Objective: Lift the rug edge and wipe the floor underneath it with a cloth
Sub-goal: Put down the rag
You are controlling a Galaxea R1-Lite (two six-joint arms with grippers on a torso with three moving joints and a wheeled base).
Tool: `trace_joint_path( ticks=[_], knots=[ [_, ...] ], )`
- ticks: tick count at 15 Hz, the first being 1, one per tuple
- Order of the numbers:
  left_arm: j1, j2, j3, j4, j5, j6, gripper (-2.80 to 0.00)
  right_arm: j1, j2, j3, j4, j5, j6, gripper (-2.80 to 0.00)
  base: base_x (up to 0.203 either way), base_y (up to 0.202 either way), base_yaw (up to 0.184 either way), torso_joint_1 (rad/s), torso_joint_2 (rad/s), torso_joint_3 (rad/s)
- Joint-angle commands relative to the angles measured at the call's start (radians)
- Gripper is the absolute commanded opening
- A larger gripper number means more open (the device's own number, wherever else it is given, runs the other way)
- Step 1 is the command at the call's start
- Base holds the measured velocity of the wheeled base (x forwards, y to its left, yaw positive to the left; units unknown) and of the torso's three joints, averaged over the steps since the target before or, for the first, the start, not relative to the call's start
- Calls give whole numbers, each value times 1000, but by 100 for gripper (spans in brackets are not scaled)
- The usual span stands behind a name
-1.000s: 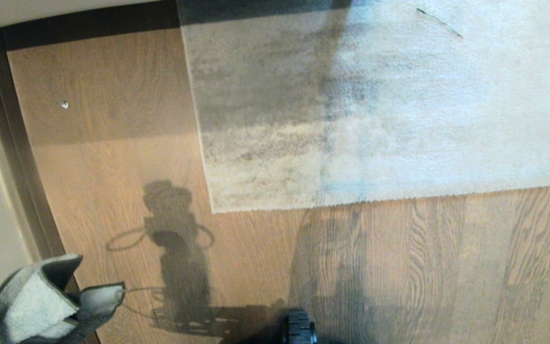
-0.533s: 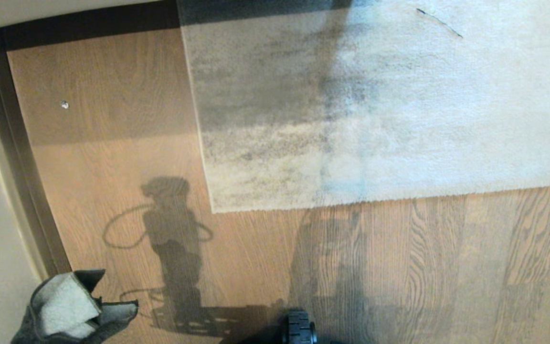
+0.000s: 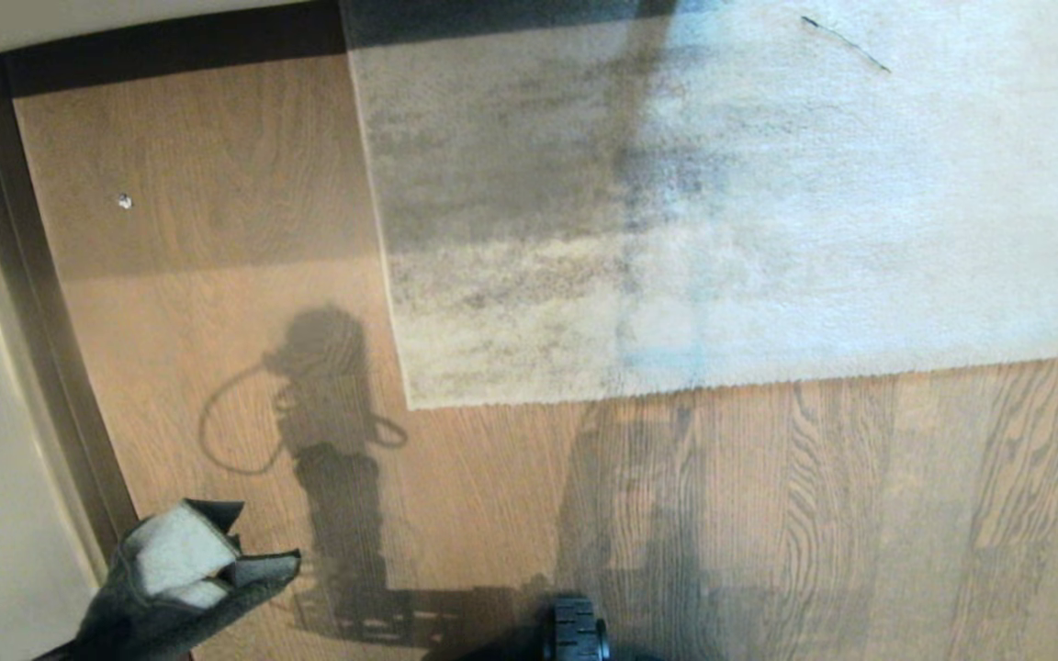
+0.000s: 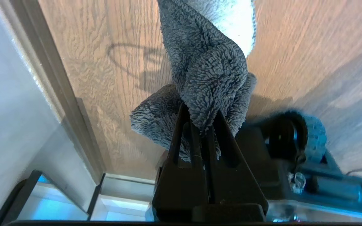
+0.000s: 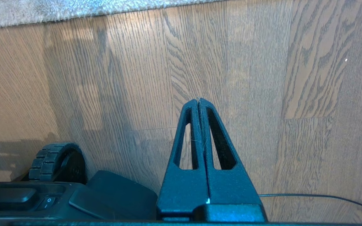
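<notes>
Grey cloth bunched, airborne; rug edge flat on floor.

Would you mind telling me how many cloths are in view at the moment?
1. The cloth hangs clamped in the left claw over the floor, near the skirting on the robot's left, short of the rug edge. More could lie outside the views.

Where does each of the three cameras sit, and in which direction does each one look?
Head view: high on the robot, looking down at the floor, the rug edge and the cloth.
Left wrist view: behind the left gripper, shut on the cloth, facing the floor.
Right wrist view: behind the shut right gripper, facing the floor and rug edge.
Shared: floor, cloth, rug edge.
</notes>
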Motion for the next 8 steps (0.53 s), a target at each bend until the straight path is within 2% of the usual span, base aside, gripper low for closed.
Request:
trace_joint_path(
  ticks=[1, 4, 8],
  knots=[
    [6, 170, -6, -88, 2, -7, -280, 0, 1, 0, 0, 1, 0, -280, 0, 0, 0, 0, 0, 0],
    [25, 289, -48, -208, 0, -7, -280, 0, 1, 0, 0, 1, 0, -280, 0, 0, 0, 0, 0, 0],
    [25, 322, -113, -224, 0, -7, -280, 0, 1, 0, 0, 1, 0, -280, 0, 0, 0, 0, 0, 0]
  ],
)
